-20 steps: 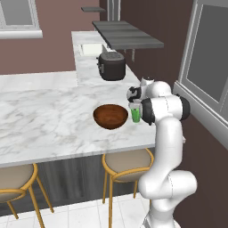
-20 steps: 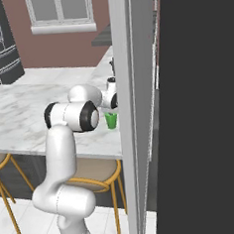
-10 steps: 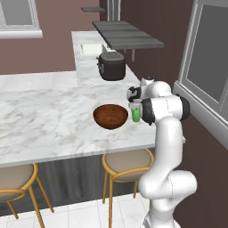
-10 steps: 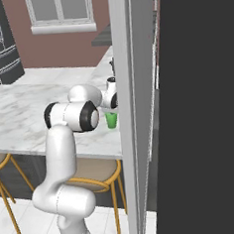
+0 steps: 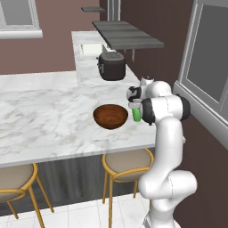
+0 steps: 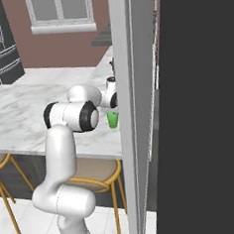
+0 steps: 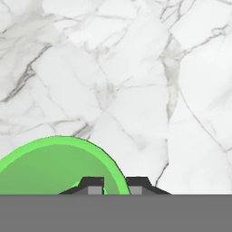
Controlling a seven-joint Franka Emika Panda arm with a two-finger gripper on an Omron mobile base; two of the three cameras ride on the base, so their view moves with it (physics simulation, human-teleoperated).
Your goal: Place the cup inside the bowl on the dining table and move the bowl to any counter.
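Cup pinched at the rim, bowl just to its left

The green cup (image 5: pixel 135 114) stands upright on the marble table (image 5: pixel 49 120), near its front edge, just beside the wooden bowl (image 5: pixel 110 116) but apart from it. The fingers (image 7: pixel 114 183) come down from above along the cup's upright axis and are closed on its rim, one inside, one outside. The coming move, I judge, is a lift and short carry sideways to the bowl.

Glossy white arm (image 5: pixel 165 147) of rounded tubular links, bulbous base segment beside the dining table (image 5: pixel 49 120); dark grey-black bands at joints; two small dark fingertips (image 7: pixel 93 183) with grey pads
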